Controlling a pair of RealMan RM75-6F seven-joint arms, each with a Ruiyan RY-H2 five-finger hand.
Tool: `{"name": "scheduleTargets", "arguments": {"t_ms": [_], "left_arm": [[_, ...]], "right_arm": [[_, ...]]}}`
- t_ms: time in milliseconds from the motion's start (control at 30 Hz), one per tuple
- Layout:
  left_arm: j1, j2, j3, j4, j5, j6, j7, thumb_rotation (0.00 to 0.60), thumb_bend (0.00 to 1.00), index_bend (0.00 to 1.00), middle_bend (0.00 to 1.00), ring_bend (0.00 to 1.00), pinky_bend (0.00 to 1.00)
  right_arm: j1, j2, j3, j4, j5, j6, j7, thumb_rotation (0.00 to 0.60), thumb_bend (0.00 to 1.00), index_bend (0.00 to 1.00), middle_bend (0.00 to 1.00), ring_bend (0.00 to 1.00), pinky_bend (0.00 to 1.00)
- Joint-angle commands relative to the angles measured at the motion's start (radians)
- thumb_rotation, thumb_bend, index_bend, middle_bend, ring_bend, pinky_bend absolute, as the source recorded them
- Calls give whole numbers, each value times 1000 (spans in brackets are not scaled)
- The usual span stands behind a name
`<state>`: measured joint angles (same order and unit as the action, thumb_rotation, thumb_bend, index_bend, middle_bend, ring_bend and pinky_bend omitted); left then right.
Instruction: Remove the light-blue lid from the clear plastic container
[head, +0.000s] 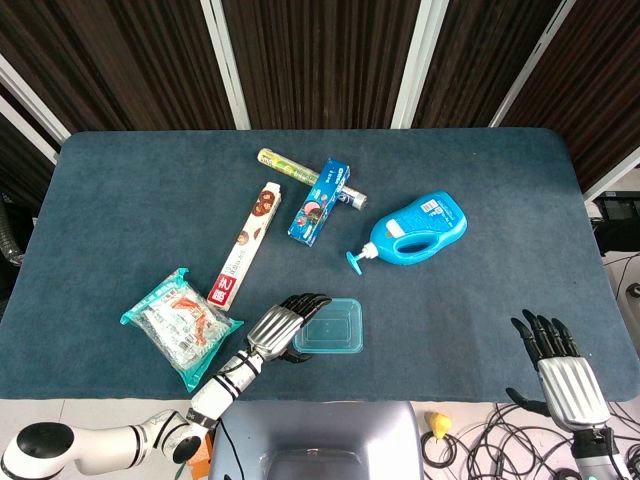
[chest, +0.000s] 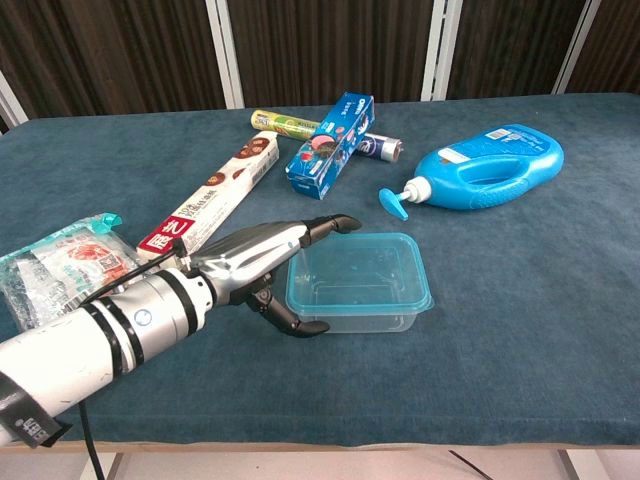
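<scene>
The clear plastic container (chest: 362, 290) stands on the dark blue table (head: 120, 200), near the front edge and a little left of the middle, and the light-blue lid (chest: 358, 268) sits on top of it. The left hand (chest: 262, 262) is at the left end of the container: its upper fingers (chest: 325, 226) reach over the far-left corner of the lid, and the thumb curls below, beside the container's left wall. From the head view the same hand (head: 285, 325) covers the left edge of the lid, but I cannot tell if the fingers really press on it or only lie just beside it. The right hand (head: 556, 362) is well apart, at the front right corner of the table, with its fingers spread and nothing in them. Behind the container lies a blue pump bottle (chest: 487, 167) on its side, with the pump pointing to the left. More to the left lie a blue Oreo box (chest: 330, 146), a green-yellow roll (chest: 285, 124) partly under this box, and a long white and red box (chest: 213, 195). A snack bag (head: 180, 325) in clear plastic lies at the left, near the left forearm.
</scene>
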<state>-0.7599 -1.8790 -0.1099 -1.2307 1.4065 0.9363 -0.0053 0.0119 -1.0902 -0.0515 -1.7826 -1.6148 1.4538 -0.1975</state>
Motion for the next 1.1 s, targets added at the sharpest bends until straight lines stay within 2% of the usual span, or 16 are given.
{"name": "scheduleTargets", "arguments": {"t_ms": [33, 200, 333, 500, 600, 767, 1100], "left_arm": [[2, -5, 8, 1, 10, 9, 6, 600, 248, 125, 197, 167, 208], [-1, -15, 9, 10, 13, 10, 21, 600, 250, 135, 207, 177, 213], [0, -20, 9, 18, 16, 16, 26, 600, 253, 149, 221, 190, 219], [2, -14, 13, 13, 17, 15, 29, 600, 258, 153, 227, 193, 223], [3, -13, 13, 14, 15, 14, 30, 600, 257, 154, 228, 195, 224], [4, -11, 16, 17, 16, 12, 27, 600, 257, 154, 229, 196, 225], [10, -3, 22, 12, 23, 20, 22, 600, 258, 159, 231, 198, 227]], "right_arm": [[4, -5, 1, 2, -6, -2, -2, 600, 27, 0, 0, 0, 0], [43, -61, 18, 18, -63, -17, -25, 600, 31, 0, 0, 0, 0], [155, -163, 57, 73, -139, -115, -76, 600, 52, 28, 0, 0, 0], [301, -318, 102, 176, -149, -284, -105, 600, 109, 240, 0, 0, 0], [356, -397, 115, 245, -154, -327, -99, 600, 147, 346, 0, 0, 0], [407, -506, 117, 352, -162, -325, -51, 600, 198, 469, 0, 0, 0], [435, -575, 96, 400, -159, -289, -29, 600, 199, 492, 12, 0, 0]]}}
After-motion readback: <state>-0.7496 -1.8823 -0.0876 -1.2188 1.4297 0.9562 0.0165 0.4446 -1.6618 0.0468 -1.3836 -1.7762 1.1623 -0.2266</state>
